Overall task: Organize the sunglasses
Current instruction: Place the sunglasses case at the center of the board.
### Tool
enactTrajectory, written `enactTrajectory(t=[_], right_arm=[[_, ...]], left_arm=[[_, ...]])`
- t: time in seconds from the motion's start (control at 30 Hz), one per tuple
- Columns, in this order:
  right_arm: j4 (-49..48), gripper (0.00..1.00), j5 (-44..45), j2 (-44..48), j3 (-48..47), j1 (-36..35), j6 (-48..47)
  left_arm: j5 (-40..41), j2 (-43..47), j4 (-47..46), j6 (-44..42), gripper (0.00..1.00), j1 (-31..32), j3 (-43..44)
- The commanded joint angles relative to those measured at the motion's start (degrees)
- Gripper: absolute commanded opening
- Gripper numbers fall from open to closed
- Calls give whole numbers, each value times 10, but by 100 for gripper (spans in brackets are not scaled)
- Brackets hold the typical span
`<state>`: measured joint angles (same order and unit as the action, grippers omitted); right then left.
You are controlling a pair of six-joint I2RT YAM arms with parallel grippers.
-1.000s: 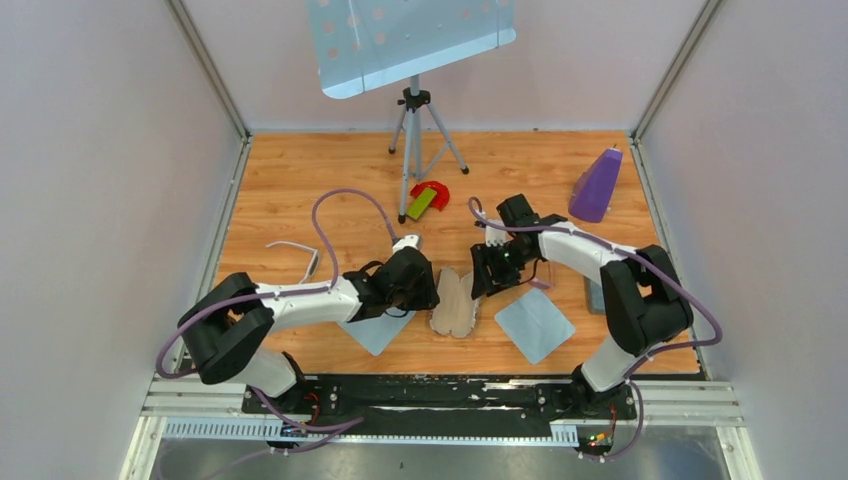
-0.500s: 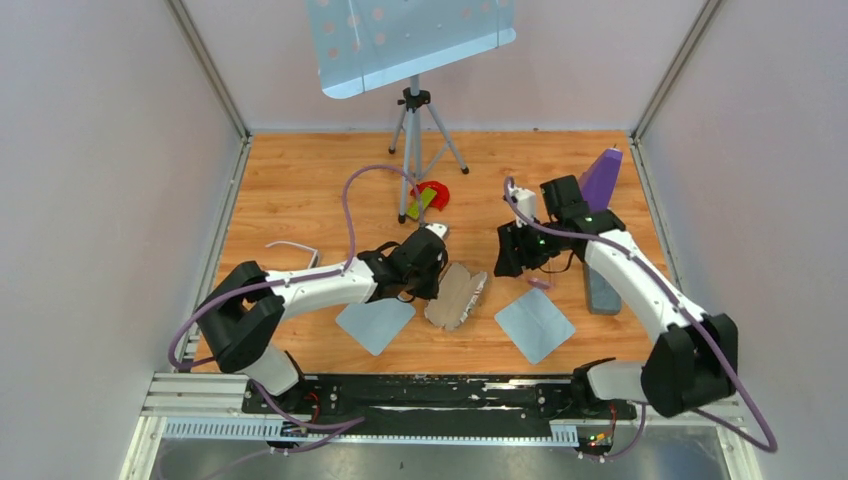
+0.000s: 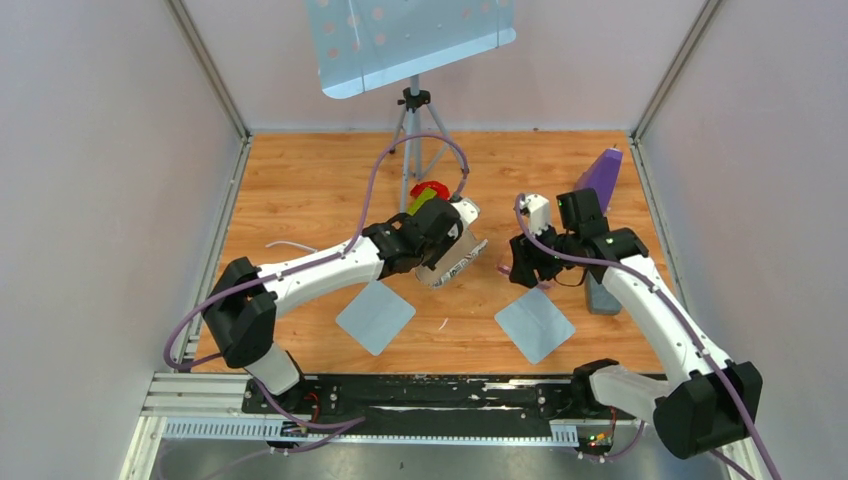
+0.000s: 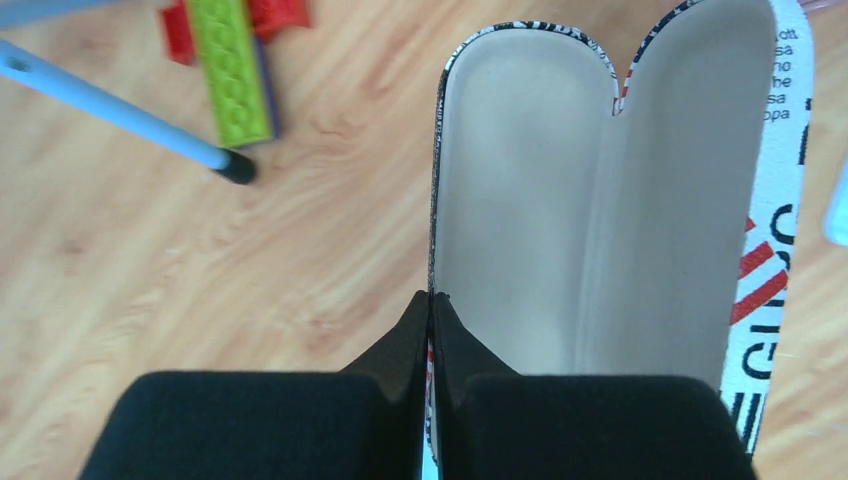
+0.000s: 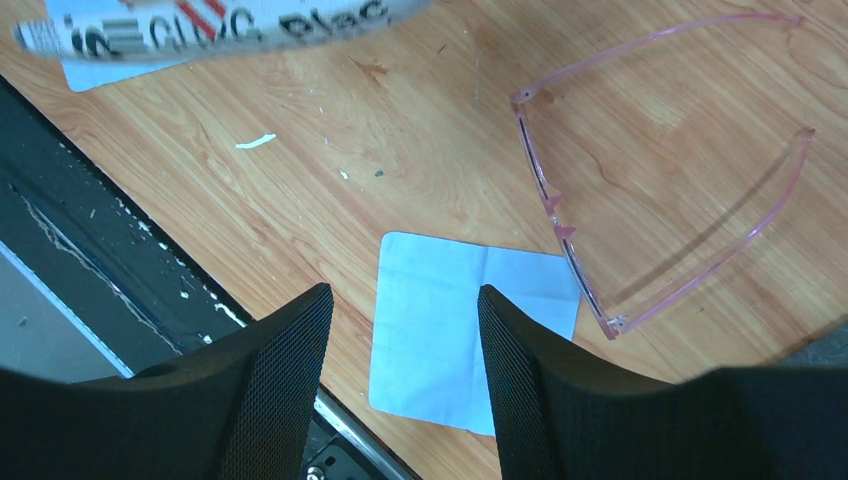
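Observation:
The sunglasses (image 5: 553, 203), thin and translucent pink, lie unfolded on the wooden table, beneath my right gripper (image 5: 405, 295). That gripper hangs open above a light blue cloth (image 5: 470, 320) with nothing between its fingers. My left gripper (image 4: 432, 300) is shut on the rim of an open glasses case (image 4: 600, 200), beige inside with printed lettering outside. In the top view the case (image 3: 452, 256) hangs tilted above the table's middle, left of the right gripper (image 3: 522, 268). The case's printed side (image 5: 220, 25) shows at the top of the right wrist view.
Two light blue cloths (image 3: 375, 316) (image 3: 534, 325) lie near the front. A tripod (image 3: 413, 130) carrying a perforated panel stands at the back. Red and green blocks (image 3: 428, 195) lie by its foot. A purple object (image 3: 597, 180) and a grey case (image 3: 600, 293) sit at the right.
My left gripper has shut on the case's rim and lifted it off the table, toward the back. The right arm drew back to the right and opened a little wider.

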<state>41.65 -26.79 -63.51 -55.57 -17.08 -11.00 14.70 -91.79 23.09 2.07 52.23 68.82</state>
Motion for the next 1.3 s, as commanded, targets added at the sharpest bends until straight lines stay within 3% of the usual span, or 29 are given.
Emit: enactTrajectory(t=[0.0,0.13,0.37,0.6,0.83,0.97,1.13,1.27], right_arm=[[12,60,22,21,17,10,-22],[7,60,20,37,34,10,-21],[-13,61,34,61,56,16,-8],[-15,62,35,71,60,28,-2],[-21,62,33,62,59,36,3],[-19,62,25,62,59,44,4],[-17,62,24,62,58,47,3],[-17,62,20,54,57,49,4]], left_arm=[[110,-10,-13,-159,0,3,27],[186,-12,-74,-281,0,4,-12],[222,0,-458,-536,0,12,-202],[239,-79,-701,-689,0,33,-255],[251,-167,-850,-738,0,55,-268],[223,-181,-956,-769,0,67,-325],[204,-142,-916,-699,0,75,-370],[210,-151,-949,-710,0,86,-385]])
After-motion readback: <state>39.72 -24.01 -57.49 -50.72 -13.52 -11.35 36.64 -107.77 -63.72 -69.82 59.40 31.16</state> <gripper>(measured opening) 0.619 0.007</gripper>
